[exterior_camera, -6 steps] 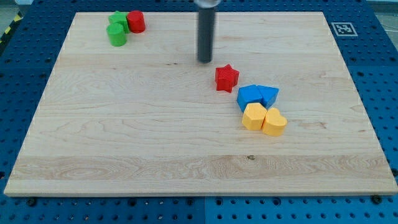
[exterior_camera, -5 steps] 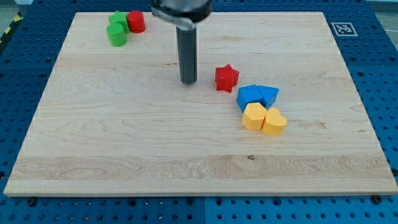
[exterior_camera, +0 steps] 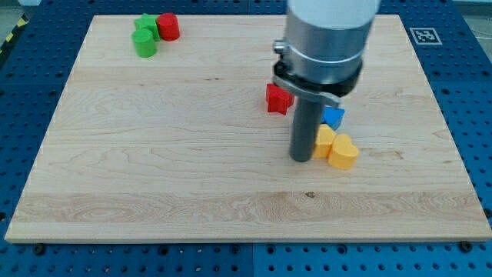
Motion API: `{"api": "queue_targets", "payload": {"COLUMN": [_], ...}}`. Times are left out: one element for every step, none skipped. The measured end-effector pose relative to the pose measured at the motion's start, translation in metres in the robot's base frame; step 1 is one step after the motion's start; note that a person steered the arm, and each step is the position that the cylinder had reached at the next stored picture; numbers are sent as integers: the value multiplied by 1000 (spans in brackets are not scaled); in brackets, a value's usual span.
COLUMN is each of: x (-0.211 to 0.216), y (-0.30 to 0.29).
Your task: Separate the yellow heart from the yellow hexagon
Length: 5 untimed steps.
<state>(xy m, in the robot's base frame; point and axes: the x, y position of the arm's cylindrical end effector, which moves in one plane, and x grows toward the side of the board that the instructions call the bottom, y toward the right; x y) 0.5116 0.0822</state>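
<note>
The yellow heart (exterior_camera: 344, 151) lies right of the board's middle, touching the yellow hexagon (exterior_camera: 324, 140) on its left. My tip (exterior_camera: 300, 159) rests on the board just left of the hexagon, at its lower-left edge; whether it touches is hard to tell. The rod and arm hide most of the hexagon's left side and the blue block behind it. A blue triangular block (exterior_camera: 333, 117) shows just above the hexagon.
A red star (exterior_camera: 276, 98) sits left of the rod, partly hidden. Two green blocks (exterior_camera: 144, 36) and a red cylinder (exterior_camera: 168, 27) cluster at the top left. A printed marker (exterior_camera: 425, 35) is at the board's top right corner.
My tip has moved from the board's upper middle down and to the right, now beside the yellow hexagon. The arm body has come into view. The yellow hexagon and heart have moved slightly to the right.
</note>
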Motion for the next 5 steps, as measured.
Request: {"api": "queue_targets", "payload": {"x": [0,0,11,18,-7], "y": [35,58,72,100,102]}}
